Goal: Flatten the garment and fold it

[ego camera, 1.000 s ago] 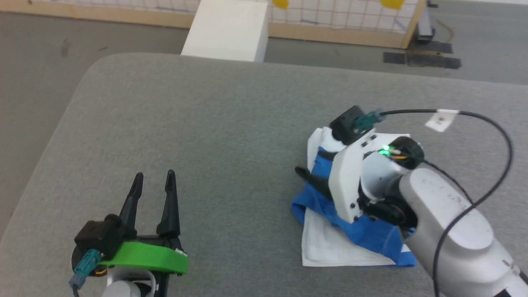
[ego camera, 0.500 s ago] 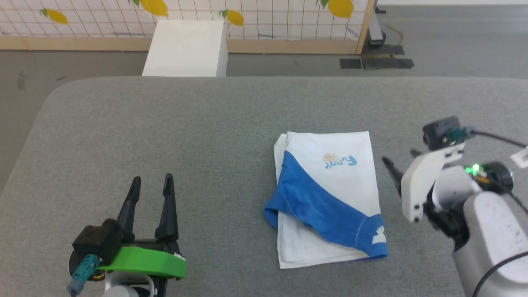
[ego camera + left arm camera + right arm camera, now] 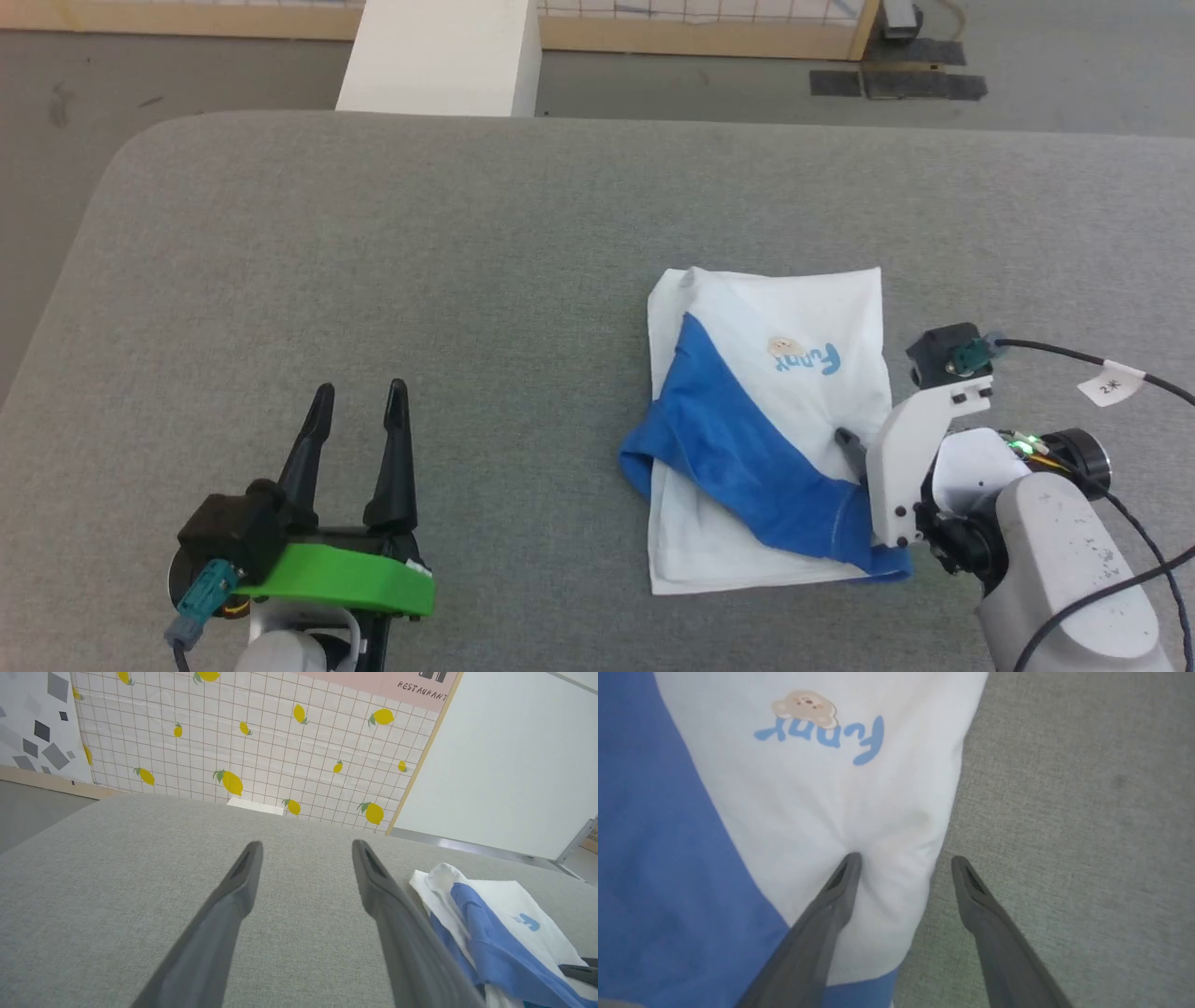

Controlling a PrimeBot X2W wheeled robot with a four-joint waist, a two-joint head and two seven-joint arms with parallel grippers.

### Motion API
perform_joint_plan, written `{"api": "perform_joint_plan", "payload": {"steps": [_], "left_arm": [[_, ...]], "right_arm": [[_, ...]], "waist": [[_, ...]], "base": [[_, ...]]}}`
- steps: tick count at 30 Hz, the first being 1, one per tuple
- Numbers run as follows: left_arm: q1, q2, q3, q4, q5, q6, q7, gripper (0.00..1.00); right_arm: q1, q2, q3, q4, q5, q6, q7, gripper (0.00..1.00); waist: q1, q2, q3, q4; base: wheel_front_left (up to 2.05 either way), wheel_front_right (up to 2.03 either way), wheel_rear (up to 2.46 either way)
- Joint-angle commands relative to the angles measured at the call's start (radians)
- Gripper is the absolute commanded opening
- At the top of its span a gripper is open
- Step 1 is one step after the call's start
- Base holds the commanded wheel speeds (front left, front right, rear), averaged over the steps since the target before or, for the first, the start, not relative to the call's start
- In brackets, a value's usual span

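The garment (image 3: 747, 439) lies folded into a rectangle on the grey table (image 3: 373, 261), right of centre, with a blue sleeve crossing its white body diagonally. My right gripper (image 3: 904, 858) is open and straddles the garment's (image 3: 822, 812) right edge. One finger (image 3: 840, 882) presses a dimple into the white cloth. The other finger (image 3: 971, 891) is over bare table. From the head camera a dark fingertip (image 3: 848, 444) shows on the cloth. My left gripper (image 3: 360, 390) stands open and empty at the lower left, well clear of the shirt. It (image 3: 306, 843) points across the table, with the garment (image 3: 495, 924) to its right.
A white box (image 3: 439, 56) stands on the floor beyond the table's far edge. A lemon-patterned panel (image 3: 261, 751) in a wooden frame stands behind it. A black cable with a white tag (image 3: 1111, 385) loops off my right wrist. The table's far left corner is rounded.
The head camera has shifted. My right gripper swung from over the garment out to its right, then came down onto the right edge. The left arm has stayed put.
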Motion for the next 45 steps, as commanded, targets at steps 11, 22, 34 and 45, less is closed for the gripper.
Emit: {"api": "perform_joint_plan", "payload": {"steps": [11, 22, 34, 45], "left_arm": [[-0.029, -0.002, -0.006, 0.016, -0.011, -0.004, -0.004, 1.0], [-0.01, -0.003, -0.003, 0.016, -0.009, -0.007, -0.004, 1.0], [-0.006, 0.011, -0.004, -0.017, 0.007, -0.007, -0.004, 1.0], [-0.104, 0.066, -0.023, -0.074, 0.044, -0.004, 0.038, 1.0]], "right_arm": [[-0.042, -0.028, 0.043, 0.078, 0.043, -0.002, 0.153, 0.0], [-0.077, -0.161, 0.166, -0.026, 0.149, -0.002, 0.192, 0.0], [-0.185, -0.611, 0.488, -0.262, 0.356, -0.002, 0.264, 0.0], [-0.296, -0.795, 0.489, -0.123, 0.339, -0.002, 0.099, 0.0]], "waist": [[0.0, 0.0, 0.007, 0.026], [0.0, 0.0, -0.009, 0.008], [0.0, 0.0, 0.06, -0.211], [0.0, 0.0, 0.244, -0.277]], "base": [[0.0, 0.0, 0.0], [0.0, 0.0, 0.0], [0.0, 0.0, 0.0], [0.0, 0.0, 0.0]]}}
